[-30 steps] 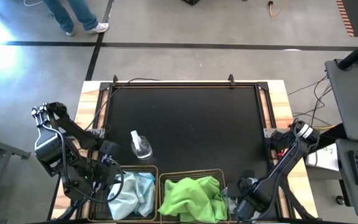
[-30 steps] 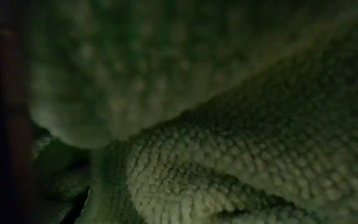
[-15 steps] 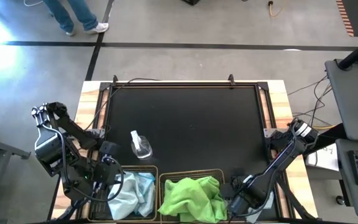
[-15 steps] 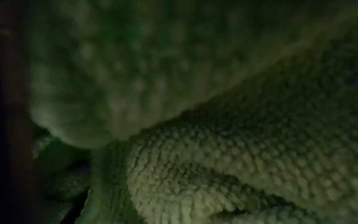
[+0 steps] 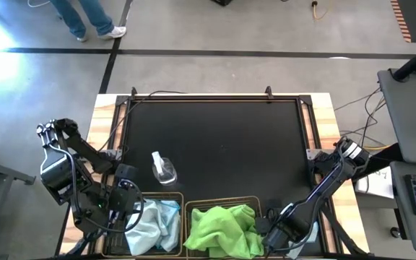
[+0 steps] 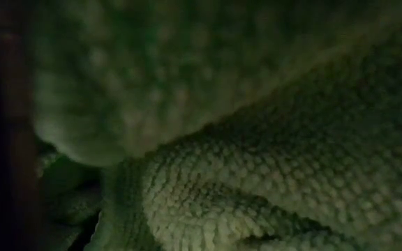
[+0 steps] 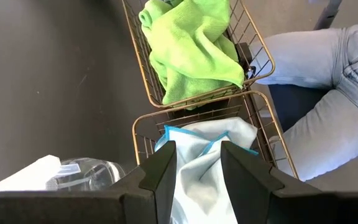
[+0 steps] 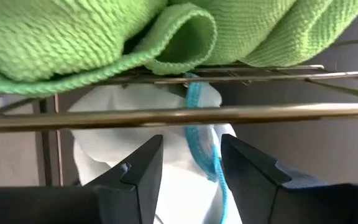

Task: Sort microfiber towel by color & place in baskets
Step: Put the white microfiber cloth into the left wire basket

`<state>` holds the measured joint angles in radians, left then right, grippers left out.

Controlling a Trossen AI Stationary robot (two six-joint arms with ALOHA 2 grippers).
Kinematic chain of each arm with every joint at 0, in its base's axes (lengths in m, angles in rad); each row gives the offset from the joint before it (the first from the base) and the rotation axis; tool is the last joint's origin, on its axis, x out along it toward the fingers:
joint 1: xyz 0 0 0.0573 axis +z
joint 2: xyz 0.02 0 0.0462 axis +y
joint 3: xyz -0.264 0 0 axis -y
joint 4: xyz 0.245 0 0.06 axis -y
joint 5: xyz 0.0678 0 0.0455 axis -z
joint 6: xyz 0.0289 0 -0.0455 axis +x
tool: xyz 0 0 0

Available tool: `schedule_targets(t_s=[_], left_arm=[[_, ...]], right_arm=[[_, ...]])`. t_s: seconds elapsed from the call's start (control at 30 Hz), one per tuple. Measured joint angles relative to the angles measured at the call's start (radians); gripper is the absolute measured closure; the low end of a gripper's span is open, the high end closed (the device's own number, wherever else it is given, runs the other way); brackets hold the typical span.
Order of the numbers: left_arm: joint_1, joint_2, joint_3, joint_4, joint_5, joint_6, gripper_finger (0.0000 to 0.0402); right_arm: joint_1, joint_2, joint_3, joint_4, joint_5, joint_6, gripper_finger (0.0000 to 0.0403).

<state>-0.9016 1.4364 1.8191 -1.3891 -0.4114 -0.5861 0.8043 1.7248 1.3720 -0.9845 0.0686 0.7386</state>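
Right gripper (image 5: 264, 230) has a white cloth with a blue edge between its jaws.

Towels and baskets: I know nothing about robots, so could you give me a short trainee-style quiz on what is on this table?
1. True or false: the green towels and the pale blue towels lie in separate baskets.
2. What stands on the black mat just beyond the baskets? A) a mug B) a clear spray bottle C) a sponge
3. Fill in: the left hand hovers over the basket that holds the ___ towels.

Key: 1 true; 2 B; 3 pale blue.
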Motion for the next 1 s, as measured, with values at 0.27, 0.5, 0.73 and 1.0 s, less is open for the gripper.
schedule_targets(t_s=[0.27, 0.5, 0.73, 1.0], left_arm=[[0.0, 0.0, 0.0, 0.001, 0.0, 0.0, 0.029], [0.0, 0.0, 0.0, 0.001, 0.0, 0.012, 0.029], [0.0, 0.0, 0.0, 0.001, 0.0, 0.026, 0.029], [0.0, 0.0, 0.0, 0.001, 0.001, 0.026, 0.029]], right_arm=[[0.0, 0.0, 0.0, 0.006, -0.029, 0.001, 0.0301], [0.0, 0.0, 0.0, 0.007, -0.079, 0.001, 0.038], [0.0, 0.0, 0.0, -0.009, -0.08, 0.02, 0.0394], [0.0, -0.072, 0.0, -0.161, -0.072, 0.056, 0.0394]])
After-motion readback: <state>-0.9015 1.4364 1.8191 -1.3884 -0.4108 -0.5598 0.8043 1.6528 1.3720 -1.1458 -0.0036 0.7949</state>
